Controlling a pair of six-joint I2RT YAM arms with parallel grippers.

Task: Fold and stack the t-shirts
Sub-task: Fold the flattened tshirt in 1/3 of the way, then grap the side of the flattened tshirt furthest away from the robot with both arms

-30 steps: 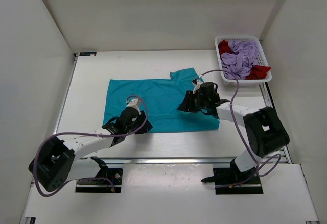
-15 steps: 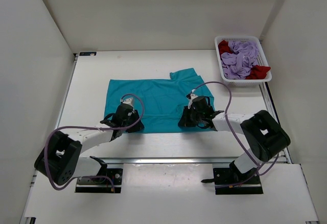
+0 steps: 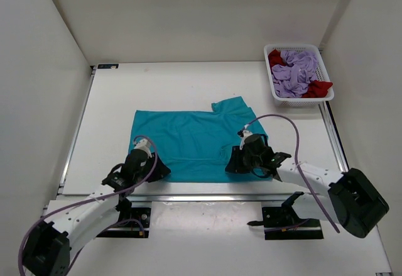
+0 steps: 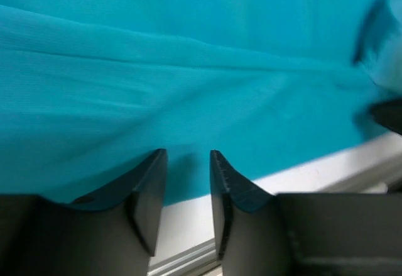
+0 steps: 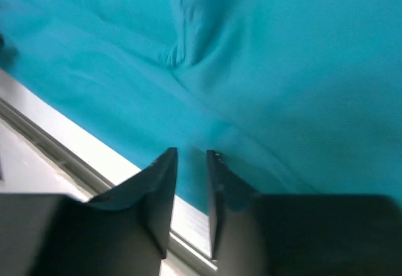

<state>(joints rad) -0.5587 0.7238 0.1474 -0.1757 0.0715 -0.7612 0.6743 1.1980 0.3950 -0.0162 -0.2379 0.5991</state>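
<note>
Teal shirt [image 3: 188,144] is lying spread flat on the table [image 3: 157,87], toward the near side, its near hem running almost parallel to the table's front edge and just short of it. One sleeve is sticking out at the far right corner, pointing toward the basket [image 3: 325,71]. Left gripper [image 3: 157,169] is sitting low at the near left corner of the teal shirt, with the arm reaching in from the near left. Left wrist view: the fingers [image 4: 147,194] are standing narrowly apart over the hem. Teal cloth is showing in the upper part of the gap and bare white table in the lower part, so nothing is being pinched there. Right gripper [image 3: 233,163] is sitting low over the near hem toward the right side of the shirt, well apart from the left one. Right wrist view: the fingers [image 5: 160,194] are also standing narrowly apart, with a slimmer gap. The hem is crossing between the fingers, and a small pucker is showing in the cloth farther out. Whether the tips are touching the fabric cannot be told in either wrist view. Purple shirt [image 3: 295,71] is lying crumpled in the basket at the far right corner of the table. Red shirt [image 3: 275,58] is bunched under it, showing at two opposite corners of the basket.
</note>
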